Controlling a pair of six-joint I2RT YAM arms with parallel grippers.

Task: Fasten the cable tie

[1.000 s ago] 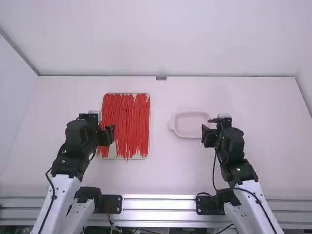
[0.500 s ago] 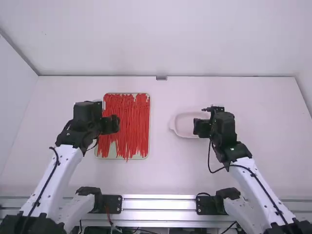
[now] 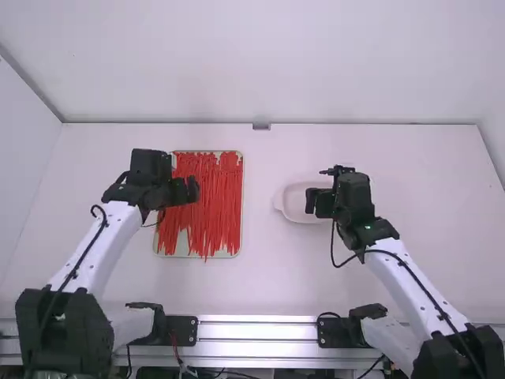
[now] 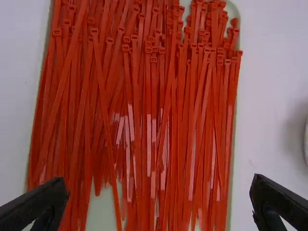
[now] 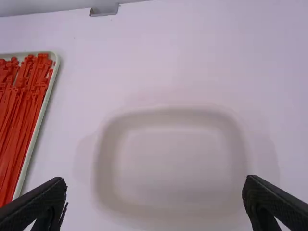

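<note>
Status: task not started in any visible sense. Pile of straight orange-red plastic cable ties (image 3: pixel 207 201) lies lengthwise on flat pale green rectangular tray (image 3: pixel 183 251), left of table centre; every tie that can be made out is open and unlooped, and none has been separated from the pile. Left gripper (image 4: pixel 156 192) is above the tray's left side, fingers spread wide and holding nothing, with the ties' tail ends lying between them in the left wrist view; contact with the pile cannot be confirmed, it looks to hover. Right gripper (image 5: pixel 154 180) is near the shallow white rectangular dish with rounded corners (image 5: pixel 168 113), which sits on the white table (image 3: pixel 394 158) well apart from the tray, on the right; its fingers are likewise spread and hold nothing. Dish holds nothing; judged to be the drop-off for a finished tie. Remaining, by judgement: 1 tie to be singled out and lifted, its tail fed through its head, then pulled to lock. 0 of these steps done
</note>
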